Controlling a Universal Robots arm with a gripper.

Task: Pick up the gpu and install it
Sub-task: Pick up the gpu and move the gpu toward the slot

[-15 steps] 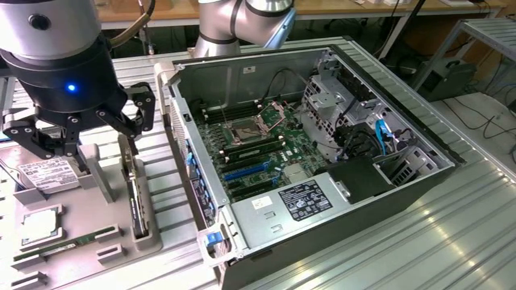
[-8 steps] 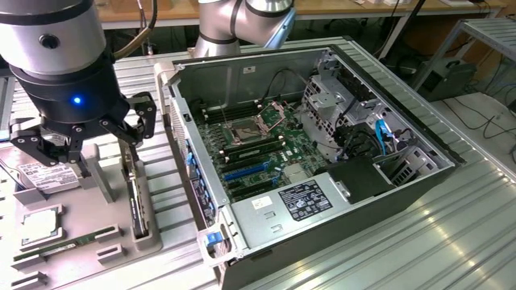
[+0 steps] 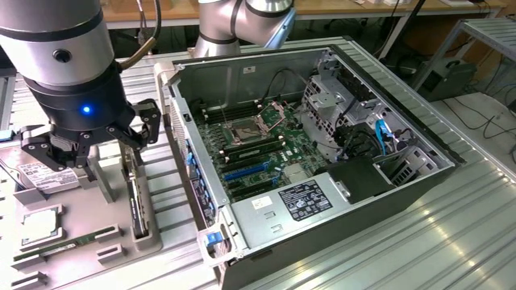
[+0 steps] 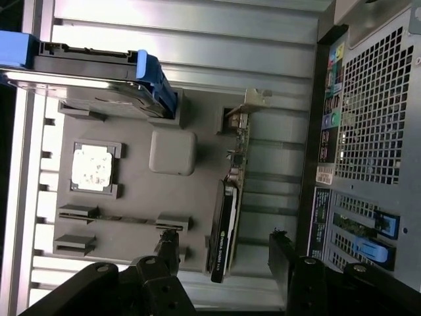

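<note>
Gpu (image 4: 225, 217) stands on edge in grey tray (image 4: 131, 197) below the open tool (image 4: 224, 235), its markings unreadable.

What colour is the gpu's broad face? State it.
Black, over a green board edge; the wrist view shows the gpu best.

We observe bright overhead light; glare streaks the metal table (image 3: 455, 241) beside the computer case (image 3: 241, 78), whose interior is dimmer.
</note>
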